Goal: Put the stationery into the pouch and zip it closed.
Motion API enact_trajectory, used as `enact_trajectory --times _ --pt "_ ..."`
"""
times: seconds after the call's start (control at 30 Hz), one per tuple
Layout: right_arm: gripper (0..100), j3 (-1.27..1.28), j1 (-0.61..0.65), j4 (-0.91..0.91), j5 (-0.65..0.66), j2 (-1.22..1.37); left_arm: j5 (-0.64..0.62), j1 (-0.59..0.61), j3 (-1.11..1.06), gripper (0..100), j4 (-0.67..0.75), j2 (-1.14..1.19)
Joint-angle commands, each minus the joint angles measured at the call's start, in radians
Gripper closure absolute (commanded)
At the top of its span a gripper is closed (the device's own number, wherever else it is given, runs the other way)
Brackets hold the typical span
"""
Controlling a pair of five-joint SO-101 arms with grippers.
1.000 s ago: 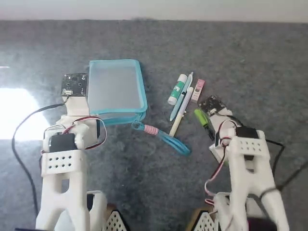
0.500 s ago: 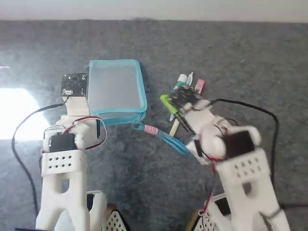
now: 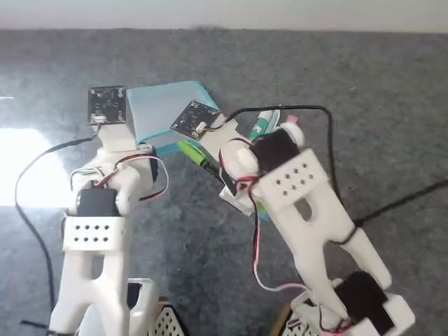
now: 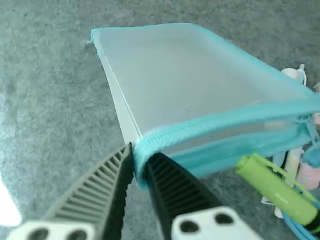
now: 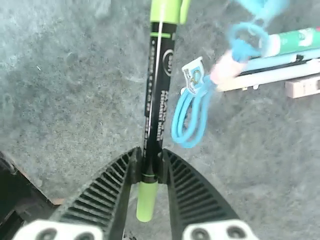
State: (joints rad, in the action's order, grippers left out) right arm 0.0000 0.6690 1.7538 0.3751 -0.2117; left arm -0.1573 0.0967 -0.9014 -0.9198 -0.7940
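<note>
The translucent pouch (image 4: 200,95) with teal zipper trim is tipped up on the grey mat, and my left gripper (image 4: 139,156) is shut on its zipper edge. In the high view the pouch (image 3: 162,105) lies just beyond the left arm. My right gripper (image 5: 149,156) is shut on a green and black highlighter (image 5: 157,100). From above, the highlighter (image 3: 198,155) hangs right beside the pouch's near corner. Its green cap (image 4: 274,192) points at the pouch's zipper side. A blue strap loop (image 5: 189,117) with a pink bead (image 5: 222,72) trails from the zipper pull.
A glue stick (image 3: 260,124), a pink eraser (image 3: 290,120) and pens (image 5: 270,75) lie together right of the pouch, partly hidden under the right arm. A black cable (image 3: 308,109) arcs over them. Open grey mat lies to the right and at the back.
My right arm has swung left from the stationery pile, carrying the green highlighter to the pouch. The left gripper has lifted the pouch's near edge, so the pouch now tilts up.
</note>
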Motion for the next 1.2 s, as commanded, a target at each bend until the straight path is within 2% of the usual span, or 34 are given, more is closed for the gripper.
enact_trajectory --times 0.0,0.37,0.7,0.93,1.17 --pt "97.6 -0.046 0.008 0.042 -0.008 0.005 -0.015 -0.015 -0.002 99 0.061 -0.011" --pt "97.6 -0.066 -0.002 0.041 -0.043 0.036 0.025 -0.023 -0.061 99 0.068 -0.018" --pt "97.6 -0.322 -0.041 0.047 -0.044 0.351 0.043 -0.015 -0.088 99 0.069 -0.020" --pt "97.2 -0.443 -0.041 0.044 -0.046 0.384 0.084 -0.025 -0.148 99 0.110 -0.020" --pt "97.1 -0.592 -0.036 0.025 -0.048 0.533 0.117 -0.101 -0.179 99 0.103 -0.021"
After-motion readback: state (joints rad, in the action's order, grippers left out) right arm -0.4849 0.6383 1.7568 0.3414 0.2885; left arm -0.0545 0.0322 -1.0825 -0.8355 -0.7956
